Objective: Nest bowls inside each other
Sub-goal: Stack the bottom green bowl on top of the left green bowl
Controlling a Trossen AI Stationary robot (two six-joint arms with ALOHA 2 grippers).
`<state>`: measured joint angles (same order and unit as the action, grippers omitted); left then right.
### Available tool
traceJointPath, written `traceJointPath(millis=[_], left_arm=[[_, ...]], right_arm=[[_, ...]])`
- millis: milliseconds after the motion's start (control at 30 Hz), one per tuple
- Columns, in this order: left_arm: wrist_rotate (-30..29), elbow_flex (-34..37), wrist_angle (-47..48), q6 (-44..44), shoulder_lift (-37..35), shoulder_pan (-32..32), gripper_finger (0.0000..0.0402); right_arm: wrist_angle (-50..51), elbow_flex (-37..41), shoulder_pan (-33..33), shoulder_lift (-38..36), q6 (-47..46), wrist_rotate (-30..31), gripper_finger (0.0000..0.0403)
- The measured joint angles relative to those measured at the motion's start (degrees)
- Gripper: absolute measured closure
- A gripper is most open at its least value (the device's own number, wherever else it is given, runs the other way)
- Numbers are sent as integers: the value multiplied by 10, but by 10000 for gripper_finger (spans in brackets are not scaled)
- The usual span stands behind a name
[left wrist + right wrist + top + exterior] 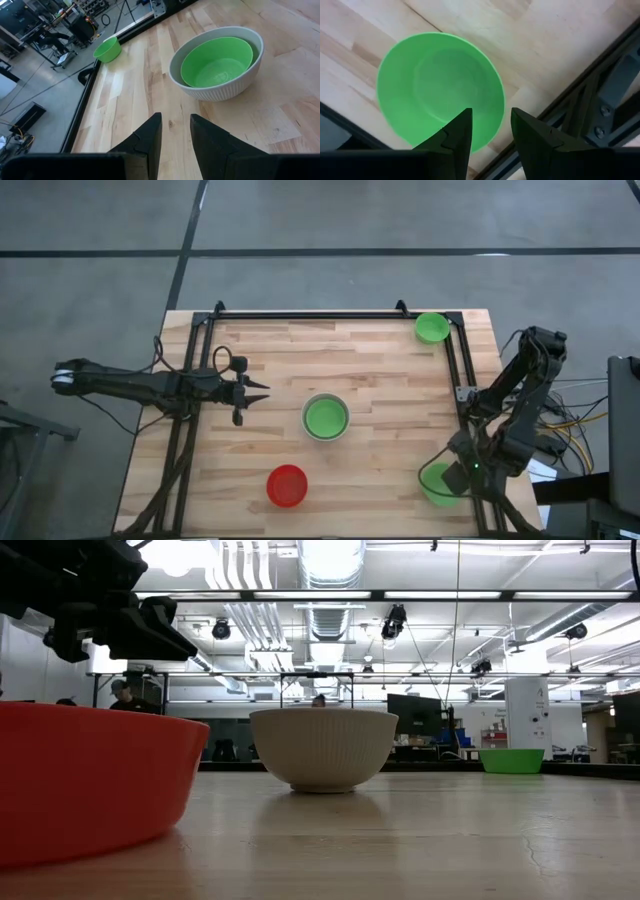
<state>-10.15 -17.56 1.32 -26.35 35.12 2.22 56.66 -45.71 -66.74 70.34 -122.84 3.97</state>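
An off-white ribbed bowl (325, 418) stands at the table's middle with a green bowl (217, 62) nested in it. Nearer the front edge rests a red bowl (287, 485). A second green bowl (431, 328) stands at the far right corner. A third green bowl (435, 85) rests on its base at the near right. My right gripper (491, 112) hangs open above this bowl's rim, pointing down and touching nothing. My left gripper (175, 117) hovers open to the left of the off-white bowl (220, 90), with nothing between its fingers.
A black metal frame (455, 370) runs along the table's left, far and right sides. Its right rail (580, 100) passes close beside the near-right green bowl. Bare wood lies between the bowls.
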Motion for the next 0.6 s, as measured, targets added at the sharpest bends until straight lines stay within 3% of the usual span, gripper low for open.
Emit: traceJointPath(millis=[600], left_arm=[[0,0,0,0,0,0,293]], right_arm=[[-128,93,0,3,-5,-26,271]])
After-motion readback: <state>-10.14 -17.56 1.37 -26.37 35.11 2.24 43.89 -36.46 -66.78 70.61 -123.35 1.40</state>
